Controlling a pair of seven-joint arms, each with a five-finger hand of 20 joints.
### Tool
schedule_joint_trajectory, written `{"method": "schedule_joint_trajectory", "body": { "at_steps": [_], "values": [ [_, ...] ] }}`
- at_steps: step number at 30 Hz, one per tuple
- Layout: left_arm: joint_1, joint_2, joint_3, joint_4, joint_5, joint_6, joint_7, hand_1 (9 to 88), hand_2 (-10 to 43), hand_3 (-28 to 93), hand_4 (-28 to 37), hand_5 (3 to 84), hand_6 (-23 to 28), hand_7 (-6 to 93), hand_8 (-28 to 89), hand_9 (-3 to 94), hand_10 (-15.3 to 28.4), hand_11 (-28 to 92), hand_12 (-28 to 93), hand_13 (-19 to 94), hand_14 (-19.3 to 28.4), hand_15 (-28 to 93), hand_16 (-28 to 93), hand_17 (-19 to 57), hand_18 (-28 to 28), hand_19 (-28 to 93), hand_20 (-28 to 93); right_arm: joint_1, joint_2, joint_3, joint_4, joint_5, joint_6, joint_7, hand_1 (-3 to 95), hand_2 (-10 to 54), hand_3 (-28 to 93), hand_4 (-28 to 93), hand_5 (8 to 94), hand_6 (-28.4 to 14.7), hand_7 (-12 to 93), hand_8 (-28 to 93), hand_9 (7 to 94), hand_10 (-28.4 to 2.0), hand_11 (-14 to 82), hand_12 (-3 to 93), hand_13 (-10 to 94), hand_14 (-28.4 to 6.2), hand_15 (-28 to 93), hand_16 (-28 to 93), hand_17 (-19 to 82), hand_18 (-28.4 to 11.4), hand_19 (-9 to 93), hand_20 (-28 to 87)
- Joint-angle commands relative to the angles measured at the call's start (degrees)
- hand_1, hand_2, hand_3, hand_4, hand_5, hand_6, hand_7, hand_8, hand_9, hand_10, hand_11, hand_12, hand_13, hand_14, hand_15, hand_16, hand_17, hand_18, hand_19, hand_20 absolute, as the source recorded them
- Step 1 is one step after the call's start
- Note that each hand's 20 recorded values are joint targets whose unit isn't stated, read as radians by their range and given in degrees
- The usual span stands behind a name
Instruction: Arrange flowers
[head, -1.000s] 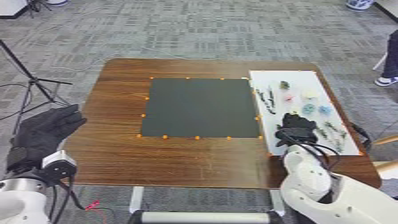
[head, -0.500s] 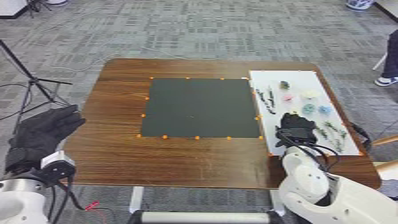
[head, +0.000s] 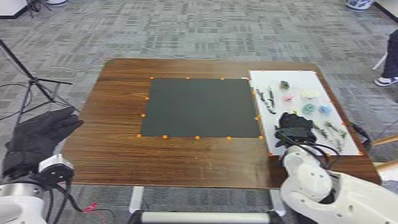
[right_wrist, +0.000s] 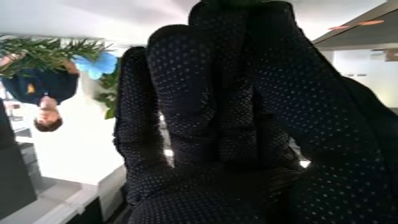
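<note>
Head view: brown worktop (head: 178, 167), bearing a dark square mat (head: 200, 107) with orange markers (head: 164, 136) about its edges. To the mat's right, we list one white board (head: 298, 76), laid lengthwise along the worktop's right side.

Flowers, on the board, toward its far half: one dark bloom (head: 284, 85); one pink (head: 288, 98); one cream (head: 310, 94); one teal (head: 309, 108); one pale blue (head: 324, 110), just beside the teal. Green sprigs (head: 336, 131), right of the right robot hand (head: 296, 131). Slender dark pieces (head: 271, 97), along the board's left side, near the mat.

Right robot hand: over the nearer half of the board, fingers directed to its far end. In the right wrist view, we see its fingers (right_wrist: 182, 85) curled toward the thumb and pressed close together, a dark green bit (right_wrist: 233, 3) at the tips; whether it is held, we cannot tell. Past the glove, a blue flower (right_wrist: 96, 65) beside green foliage (right_wrist: 53, 52).

Left robot hand (head: 40, 137): beside the worktop's left edge, clear of it, fingers loosely extended.
</note>
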Motion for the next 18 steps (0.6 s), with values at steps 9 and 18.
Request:
{"method": "schedule_joint_trajectory", "body": {
  "at_steps": [9,18],
  "values": [
    [1.6,0.94,-0.72,-0.74,-1.23,1.24,1.4,26.3,4.1,85,-22.3,54.1,14.1,18.3,-11,45.9,21.3,38,11,33,24.3,56,-10,-5.6,17.9,46,11,5.3,3.7,-4.9,-1.2,5.2,0.7,-3.2,59.5,-9.5,73,-28,74.7,1.7,48,-1,87.3,-5.0,22.1,41.6,77,-3.9,57,33,30,-22.3,91,-3],
    [2.5,1.69,-0.65,-0.97,-2.44,2.17,2.99,26.4,4.2,85,-22.4,54.1,14.1,18.3,-11,45.9,21.4,38,11,33,24.3,56,-10,-5.6,17.9,46,11,10.2,5.5,-6.8,-2.8,6.0,1.4,-4.3,59.4,-9.5,74,-28,75.0,1.6,47,-1,87.4,-5.1,22.1,41.8,77,-4.0,57,33,30,-22.3,91,-3]
  ]
}}
